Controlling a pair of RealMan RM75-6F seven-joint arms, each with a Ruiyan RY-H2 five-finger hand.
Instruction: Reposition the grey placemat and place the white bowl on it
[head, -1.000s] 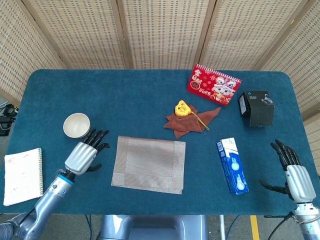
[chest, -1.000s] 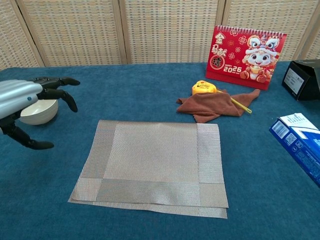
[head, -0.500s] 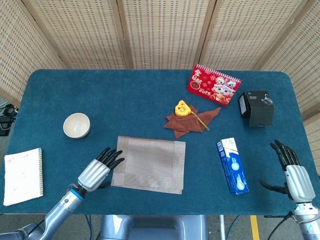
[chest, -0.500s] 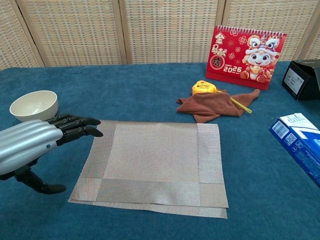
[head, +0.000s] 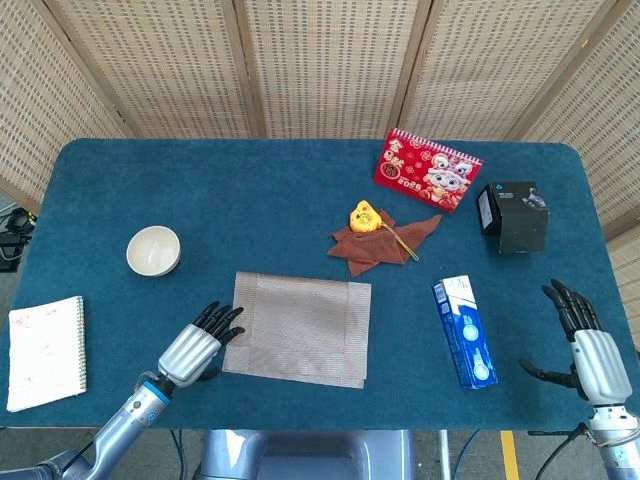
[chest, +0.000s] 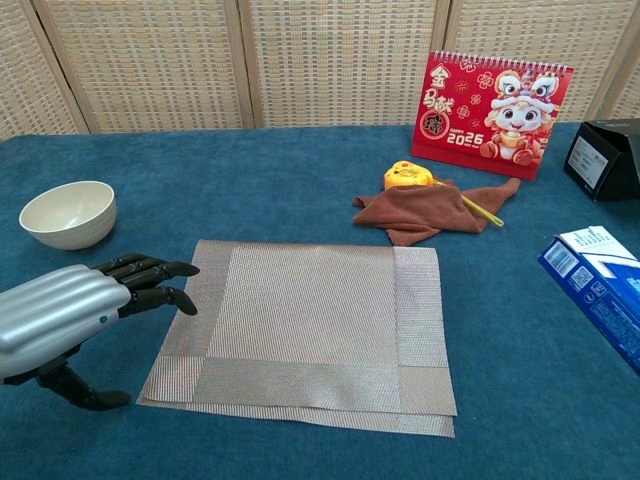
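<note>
The grey placemat (head: 298, 328) (chest: 305, 328) lies flat at the table's front middle. Left of it and further back stands the white bowl (head: 153, 250) (chest: 68, 213), upright and empty. My left hand (head: 193, 347) (chest: 75, 310) hovers at the mat's left edge, fingers spread and pointing toward the mat, holding nothing; its fingertips (chest: 180, 285) reach just over the mat's border. My right hand (head: 588, 350) is open at the front right corner of the table, away from both objects; the chest view does not show it.
A white notebook (head: 45, 352) lies at the front left edge. A brown cloth (head: 378, 243) with a yellow toy (head: 364, 216), a red calendar (head: 426, 169), a black box (head: 513, 216) and a blue carton (head: 463, 330) occupy the right half.
My left hand has moved from beside the bowl down toward the front, to the placemat's left edge. The bowl, mat and right hand have stayed put.
</note>
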